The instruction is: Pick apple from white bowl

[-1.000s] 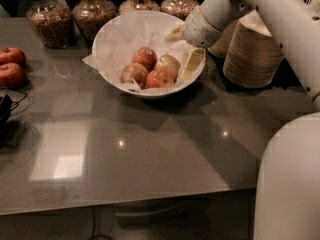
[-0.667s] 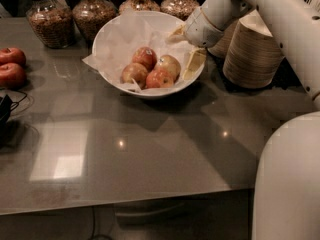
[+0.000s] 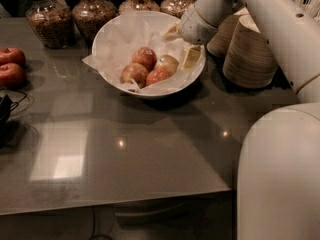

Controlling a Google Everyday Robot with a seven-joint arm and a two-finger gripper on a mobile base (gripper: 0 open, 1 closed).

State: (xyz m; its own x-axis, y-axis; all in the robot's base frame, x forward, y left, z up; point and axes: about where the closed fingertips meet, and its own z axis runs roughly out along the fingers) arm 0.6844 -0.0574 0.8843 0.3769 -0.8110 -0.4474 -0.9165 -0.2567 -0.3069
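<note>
— What is different now from a second ago?
— Almost nothing, we find. The gripper has moved a little to the left, over the right inner side of the bowl, in the upper middle of the frame. The apples lie exactly as they lay. So we judge that the grasp is not yet made and the task is still in its approach.
— Does the gripper hold something?
— No. We see its fingers spread apart, with nothing between them.
— Where is the apple then?
— In the bowl, on the paper, at the right of the small heap. It is the paler one. It lies just left of the lower finger, very near, and we cannot tell if they touch. The redder apples are further left. We think the gripper must shift a little left and down to bring the apple between its jaws.
</note>
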